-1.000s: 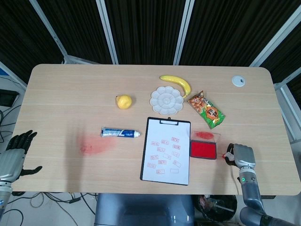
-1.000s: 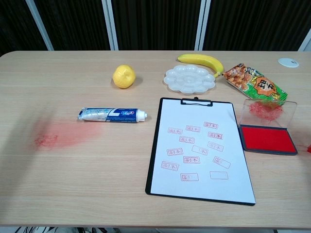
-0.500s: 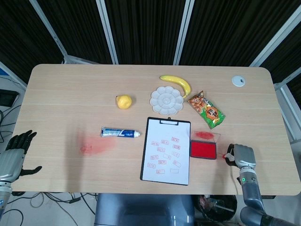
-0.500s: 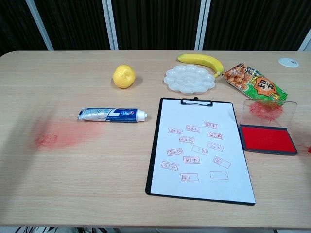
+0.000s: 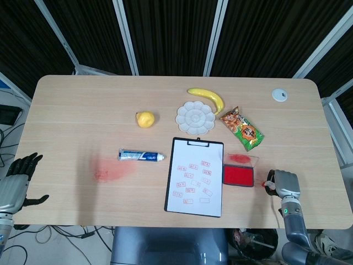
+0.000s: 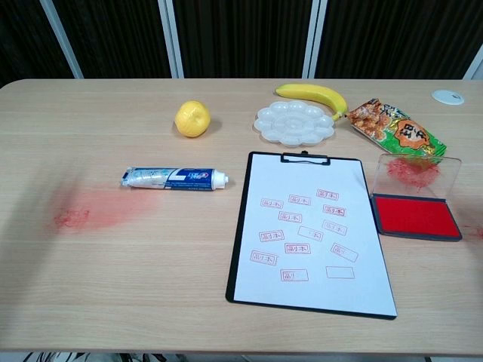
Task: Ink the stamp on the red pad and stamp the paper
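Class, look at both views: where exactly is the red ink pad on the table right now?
The red ink pad lies open at the table's right side, just right of the clipboard, below the snack packet; the right hand sits further right.

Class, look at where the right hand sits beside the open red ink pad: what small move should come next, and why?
Probably open the right hand further to let go of the stamp on the table. It sits just right of the pad with something red at its fingers, apparently the stamp. The pad's lid is open, and the paper already carries prints.
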You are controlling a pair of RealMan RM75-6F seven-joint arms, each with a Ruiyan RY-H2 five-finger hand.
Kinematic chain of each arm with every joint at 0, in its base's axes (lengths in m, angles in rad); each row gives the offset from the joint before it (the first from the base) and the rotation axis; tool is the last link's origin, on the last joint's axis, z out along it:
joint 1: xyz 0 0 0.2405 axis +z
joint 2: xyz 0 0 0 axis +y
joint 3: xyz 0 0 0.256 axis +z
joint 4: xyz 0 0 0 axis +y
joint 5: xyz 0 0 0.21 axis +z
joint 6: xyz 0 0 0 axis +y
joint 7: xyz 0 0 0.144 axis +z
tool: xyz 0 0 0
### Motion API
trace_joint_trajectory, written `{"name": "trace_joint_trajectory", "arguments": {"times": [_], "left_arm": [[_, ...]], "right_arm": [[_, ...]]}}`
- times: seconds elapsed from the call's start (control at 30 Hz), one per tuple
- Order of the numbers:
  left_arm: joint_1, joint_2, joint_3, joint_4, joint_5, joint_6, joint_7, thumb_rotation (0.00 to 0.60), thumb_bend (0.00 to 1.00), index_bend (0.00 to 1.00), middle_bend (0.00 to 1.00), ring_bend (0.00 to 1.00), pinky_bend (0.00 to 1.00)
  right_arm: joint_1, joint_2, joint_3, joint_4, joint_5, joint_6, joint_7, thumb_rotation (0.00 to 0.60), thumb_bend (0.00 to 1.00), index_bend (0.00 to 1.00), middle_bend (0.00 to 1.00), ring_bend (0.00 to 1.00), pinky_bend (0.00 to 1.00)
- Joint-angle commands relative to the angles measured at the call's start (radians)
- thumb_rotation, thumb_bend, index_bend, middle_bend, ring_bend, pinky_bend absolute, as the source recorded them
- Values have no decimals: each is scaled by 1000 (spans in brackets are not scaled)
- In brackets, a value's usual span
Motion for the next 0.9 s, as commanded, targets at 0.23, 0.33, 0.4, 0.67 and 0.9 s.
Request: {"name": "trace_joint_trajectory", "arguments": {"times": [0.23, 0.33, 0.4, 0.67, 0.9], "left_arm": [[1, 1, 0, -1, 0, 0, 0, 600, 15, 0, 0, 0, 0], [1, 1, 0, -2, 0, -1, -1, 600, 15, 0, 0, 0, 0], [0, 2, 0, -2, 0, -1, -1, 600, 15, 0, 0, 0, 0], [1, 2, 0, -3, -1, -2, 0, 600, 14, 0, 0, 0, 0], [1, 2, 0, -3, -1, -2, 0, 600, 15, 0, 0, 0, 0]], "right_arm": [[2, 4, -4, -6, 14, -4, -15, 600, 377, 604, 473, 597, 773], [4, 8, -5, -10, 18, -7, -20, 600, 368, 581, 453, 578, 760], [4, 8, -6, -10, 19, -9, -21, 600, 363, 569, 440, 566, 749], [5, 12, -10, -21, 16, -7, -23, 600, 355, 538, 412, 538, 729], [8, 15, -13, -30, 23, -8, -31, 600, 332, 508, 388, 515, 714]]}}
